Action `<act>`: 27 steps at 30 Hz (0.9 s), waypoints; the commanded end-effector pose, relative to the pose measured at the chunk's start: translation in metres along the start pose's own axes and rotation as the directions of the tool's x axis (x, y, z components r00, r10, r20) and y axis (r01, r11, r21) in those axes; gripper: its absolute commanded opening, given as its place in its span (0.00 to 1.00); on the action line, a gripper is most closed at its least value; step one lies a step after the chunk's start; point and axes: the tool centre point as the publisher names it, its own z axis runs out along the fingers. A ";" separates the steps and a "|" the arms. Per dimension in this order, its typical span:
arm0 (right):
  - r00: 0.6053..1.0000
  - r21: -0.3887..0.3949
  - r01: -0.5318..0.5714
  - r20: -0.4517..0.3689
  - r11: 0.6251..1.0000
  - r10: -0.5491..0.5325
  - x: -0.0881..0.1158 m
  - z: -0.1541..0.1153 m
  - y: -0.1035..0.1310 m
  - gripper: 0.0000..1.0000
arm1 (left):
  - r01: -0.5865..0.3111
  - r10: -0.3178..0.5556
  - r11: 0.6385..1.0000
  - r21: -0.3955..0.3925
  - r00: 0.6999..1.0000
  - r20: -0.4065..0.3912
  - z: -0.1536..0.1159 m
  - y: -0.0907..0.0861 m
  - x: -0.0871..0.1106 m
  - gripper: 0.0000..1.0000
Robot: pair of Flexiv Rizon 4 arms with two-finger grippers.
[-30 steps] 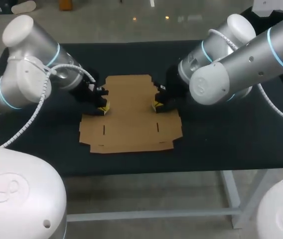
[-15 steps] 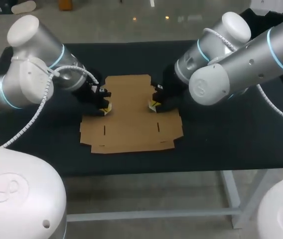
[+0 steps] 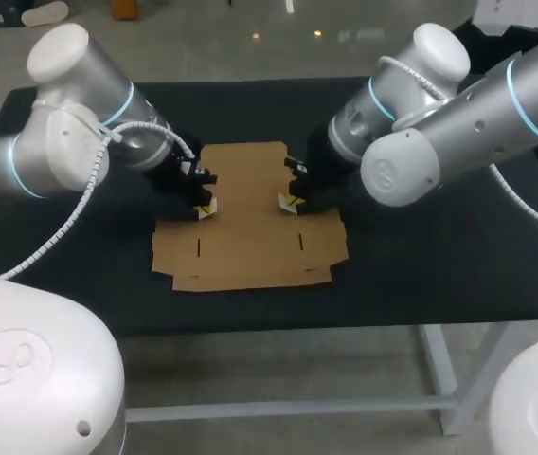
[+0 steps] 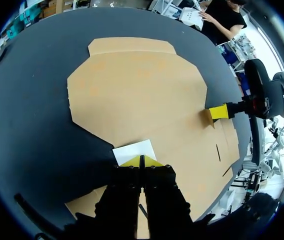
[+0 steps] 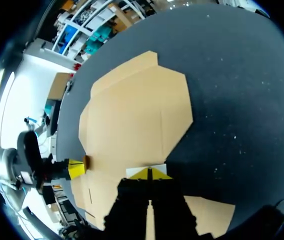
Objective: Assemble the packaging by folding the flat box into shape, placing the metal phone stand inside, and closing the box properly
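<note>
Cardboard box blank (image 3: 248, 227) lies flat on the worktop (image 3: 421, 265). The left pincer (image 3: 206, 206) and right pincer (image 3: 288, 202), both clenched with tips together, sit at its opposite side edges. Uneven pressure there could slide or skew the blank instead of creasing its flaps.

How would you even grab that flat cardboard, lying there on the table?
The cardboard lies flat on the table, so only its thin outer edges offer a pinch: probably take a side edge, coming in low from left or right.
</note>
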 end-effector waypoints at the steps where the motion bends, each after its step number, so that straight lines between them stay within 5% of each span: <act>1: 1.000 0.010 0.001 0.007 1.000 -0.001 0.002 0.004 0.002 0.00 | 0.002 -0.002 1.000 -0.007 1.000 0.014 0.004 -0.005 0.002 0.00; 27: 0.991 0.062 -0.024 0.129 0.998 0.015 0.003 0.026 -0.002 0.00 | 0.052 -0.049 0.998 -0.039 0.997 0.064 0.024 -0.012 -0.002 0.00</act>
